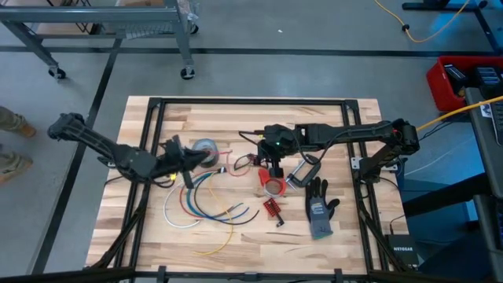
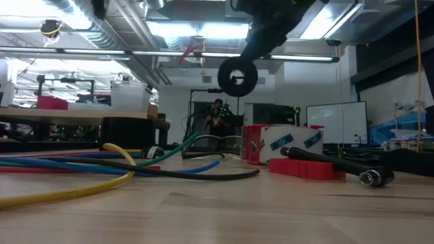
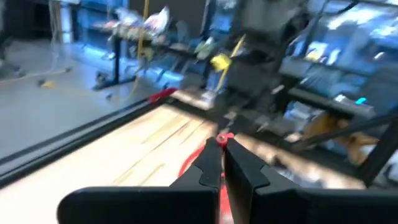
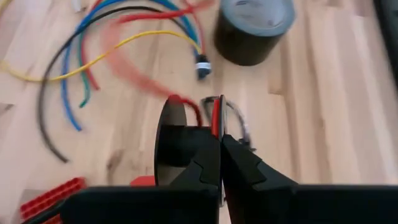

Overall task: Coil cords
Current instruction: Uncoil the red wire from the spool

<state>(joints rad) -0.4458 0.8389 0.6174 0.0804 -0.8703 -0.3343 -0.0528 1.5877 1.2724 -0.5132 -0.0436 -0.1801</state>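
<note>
Left wrist view: left gripper (image 3: 222, 144) pinches red cord (image 3: 193, 163) | high view: hidden

High view straight down, whole table (image 1: 236, 244); low view level, close; wrist views near, left's perhaps outward; shared: cords (image 1: 206, 206) at 7 o'clock.

This is a robotics lab or workshop. Bare ducts and pipes (image 2: 88, 20) run under the ceiling in the upper left of the low view, with fluorescent lights (image 2: 183, 28) at top centre. A whiteboard (image 2: 337, 120) stands at right. In the high view, a grey concrete floor (image 1: 314, 31) surrounds the butcher-block table (image 1: 244, 244), and a wheeled metal rack (image 1: 102, 23) fills the upper left.
</note>
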